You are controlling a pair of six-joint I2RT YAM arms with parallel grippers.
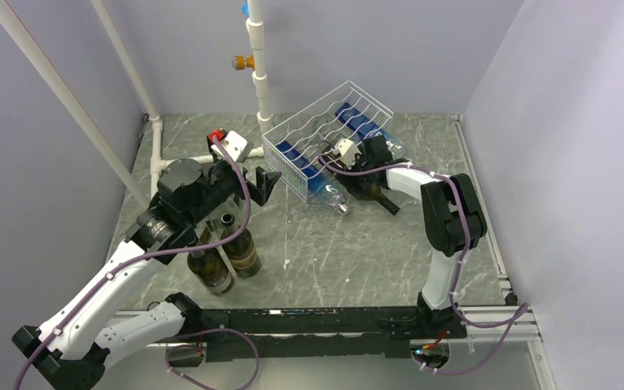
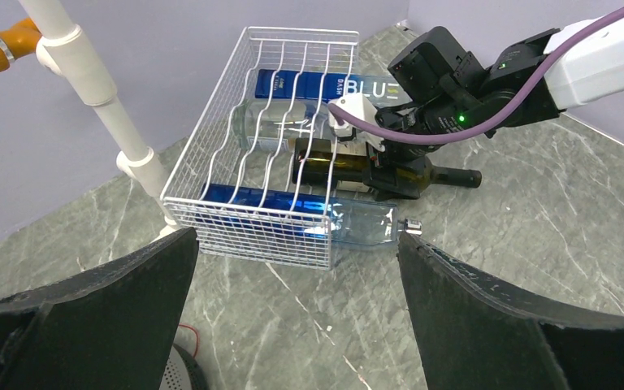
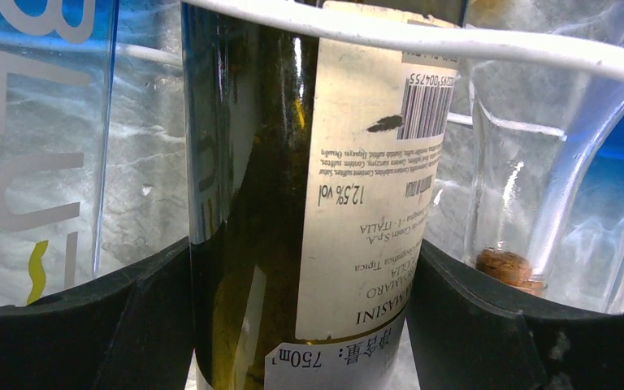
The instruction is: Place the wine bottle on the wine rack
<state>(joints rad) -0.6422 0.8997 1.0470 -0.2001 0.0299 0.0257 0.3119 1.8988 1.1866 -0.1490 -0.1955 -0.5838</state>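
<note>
- The right tool (image 3: pixel 301 325) was pinching the wine bottle (image 2: pixel 374 171), with both fingers bearing on the glass.
- We found the bottle on its side between that tool's fingers, its base end inside the wine rack (image 2: pixel 301 31) and its neck projecting over the desk (image 2: pixel 536 244).
- Its long axis followed the cradle, with a clear bottle (image 2: pixel 361 223) just beside it.
- The left tool (image 2: pixel 292 309) stood fully spread, empty and well apart from the rack.
- We judged the right arm nearer.
</note>
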